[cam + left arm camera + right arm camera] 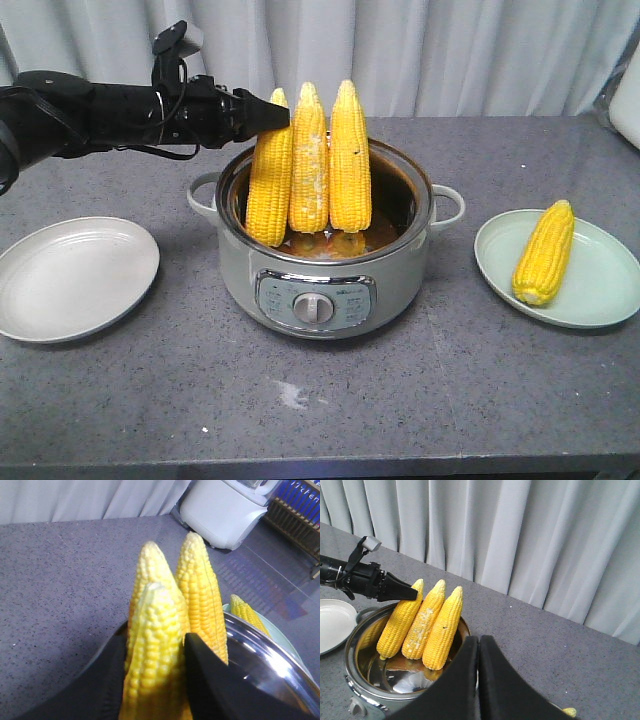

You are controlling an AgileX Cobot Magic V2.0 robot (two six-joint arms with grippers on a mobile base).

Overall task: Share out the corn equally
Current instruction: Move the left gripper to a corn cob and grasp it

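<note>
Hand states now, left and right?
Left hand: closed on leftmost cob.
Right hand: closed, empty.

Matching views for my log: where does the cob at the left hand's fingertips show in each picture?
Front view: the gripped cob, leftmost of three standing in the pot.
Left wrist: front centre, between the left hand's fingers.
Right wrist: leftmost of three.
Shared landmark: the pot's metal rim, in all three.
</note>
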